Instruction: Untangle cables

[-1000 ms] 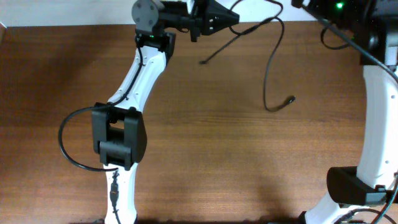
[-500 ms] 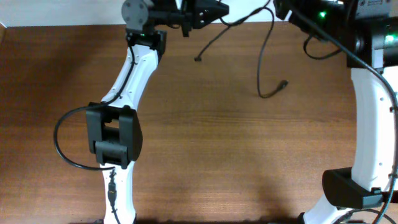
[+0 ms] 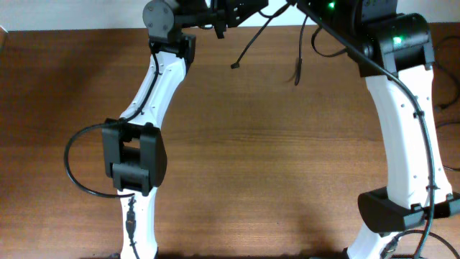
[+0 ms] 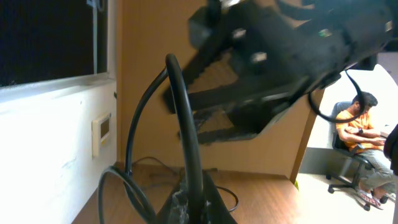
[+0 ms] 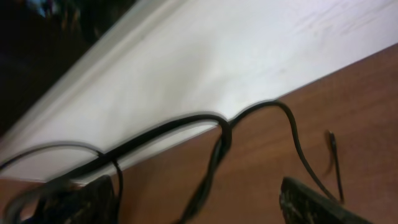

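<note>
Up at the desk's 12 o'clock edge, the left fingers pinch the cables tight, loose ends trailing toward 6 o'clock. The right fingers stand wide apart, strands running between them.

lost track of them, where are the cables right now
Overhead, the cables are at the far edge of the table, top centre, strung from the left fingers toward the right arm, with two loose ends over the wood.
</note>
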Controlling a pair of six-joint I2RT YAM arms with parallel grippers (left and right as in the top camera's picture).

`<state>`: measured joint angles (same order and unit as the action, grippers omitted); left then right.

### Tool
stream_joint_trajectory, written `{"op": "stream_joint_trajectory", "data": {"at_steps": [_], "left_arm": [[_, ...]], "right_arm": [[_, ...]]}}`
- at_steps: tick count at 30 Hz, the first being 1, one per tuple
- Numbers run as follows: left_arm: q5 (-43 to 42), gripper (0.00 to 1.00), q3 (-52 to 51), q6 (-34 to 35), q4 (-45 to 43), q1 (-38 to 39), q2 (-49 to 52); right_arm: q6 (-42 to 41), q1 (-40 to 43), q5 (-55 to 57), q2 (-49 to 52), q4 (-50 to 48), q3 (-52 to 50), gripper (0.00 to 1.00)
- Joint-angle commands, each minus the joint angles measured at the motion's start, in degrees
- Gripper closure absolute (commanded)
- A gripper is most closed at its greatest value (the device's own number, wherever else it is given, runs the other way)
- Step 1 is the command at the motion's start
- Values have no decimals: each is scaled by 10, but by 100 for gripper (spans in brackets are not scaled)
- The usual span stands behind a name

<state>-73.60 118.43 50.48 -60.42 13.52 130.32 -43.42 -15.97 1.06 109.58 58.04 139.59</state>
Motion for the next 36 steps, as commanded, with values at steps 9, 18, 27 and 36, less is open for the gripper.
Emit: {"op": "stream_joint_trajectory", "data": {"at_steps": [9, 18, 27, 36], "left_arm": [[18, 100, 109, -9, 12, 4, 0], [5, 100, 111, -33, 52, 4, 0], [5, 100, 111, -37, 55, 7, 0], [8, 100, 112, -37, 55, 7, 0]], "right_arm": [[-30, -2, 37, 14, -46, 2, 39], [-30, -1, 22, 14, -49, 2, 71], [-30, -2, 6, 14, -50, 2, 70], [-30, -22, 7, 14, -48, 2, 70]]}}
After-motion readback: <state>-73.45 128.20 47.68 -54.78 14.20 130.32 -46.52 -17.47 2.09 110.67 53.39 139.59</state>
